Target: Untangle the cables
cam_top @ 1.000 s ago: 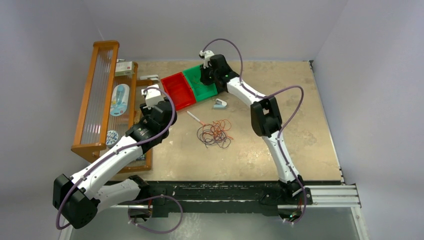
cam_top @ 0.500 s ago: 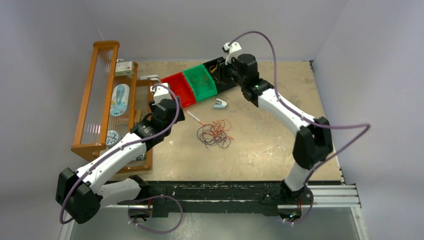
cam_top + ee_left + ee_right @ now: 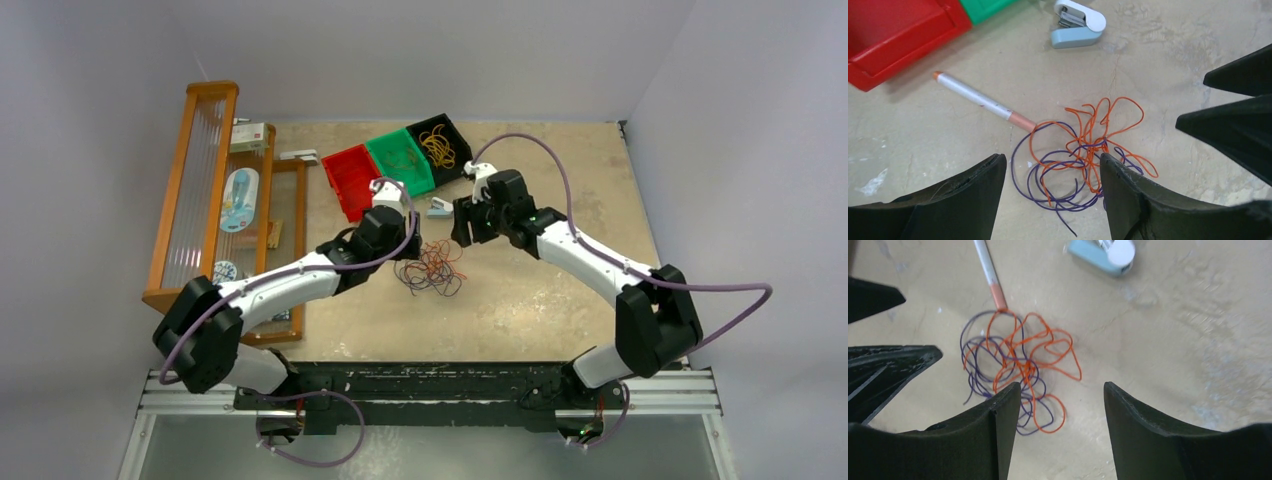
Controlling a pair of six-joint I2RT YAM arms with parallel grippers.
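A tangle of thin orange and purple cables (image 3: 431, 267) lies on the table's middle. In the left wrist view the orange cable (image 3: 1108, 116) and purple cable (image 3: 1058, 197) loop through each other. They also show in the right wrist view (image 3: 1018, 362). My left gripper (image 3: 409, 243) is open and empty, hovering just left of and above the tangle (image 3: 1053, 165). My right gripper (image 3: 462, 228) is open and empty, above the tangle's right edge (image 3: 1063, 390). Neither touches the cables.
A white pen with a pink end (image 3: 390, 237) lies touching the tangle's upper left. A light-blue stapler (image 3: 439, 208) sits behind it. Red (image 3: 352, 178), green (image 3: 400, 165) and black (image 3: 440, 140) bins stand at the back. A wooden rack (image 3: 205, 190) stands at the left.
Both arms have swung in from the bins at the back to hover over the cable tangle, the left from the left, the right from the right. The cables have not moved.
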